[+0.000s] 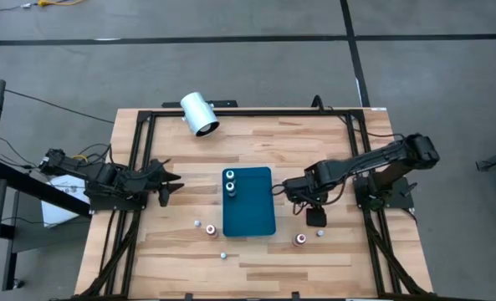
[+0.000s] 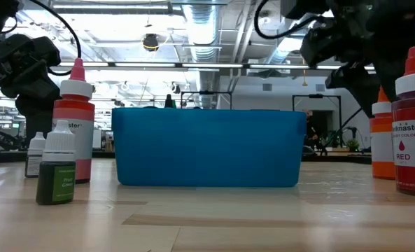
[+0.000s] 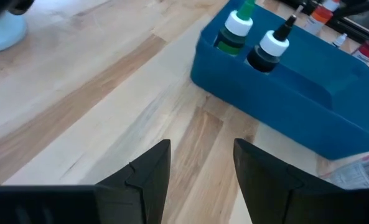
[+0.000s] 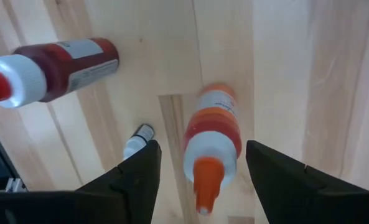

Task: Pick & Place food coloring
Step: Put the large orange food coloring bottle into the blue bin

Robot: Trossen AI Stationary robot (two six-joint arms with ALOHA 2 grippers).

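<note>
Both pairs of jaws are seen standing apart, with nothing clamped between them. The right gripper (image 1: 316, 219) is placed right of centre in the high view, just off the right edge of the blue tray (image 1: 249, 219). In the right wrist view its fingers (image 4: 134, 180) are spread on either side of an orange-topped bottle (image 4: 210, 146), which is framed between them but is not touched by either. A red-topped bottle (image 4: 50, 67) is seen at the upper left of that view, and a much smaller white-capped bottle (image 4: 136, 140) shows close by one finger.

The left gripper (image 1: 171, 184) is held at the left of the high view, well apart from the tray. In the left wrist view its fingers (image 3: 148, 175) are open above bare wooden table (image 3: 78, 118).

Two food coloring bottles are already standing in the tray, at its upper left corner in the high view: a green one (image 3: 233, 32) and a dark one (image 3: 268, 50), side by side. The remaining bottles are scattered on the table in the lower half of the high view: two below and left of the tray (image 1: 211, 228), one below it near the lower edge (image 1: 223, 255), and three to its right, one of them hidden under the right gripper.

A white cylinder (image 1: 200, 114) is lying on its side at the upper left of the table.
</note>
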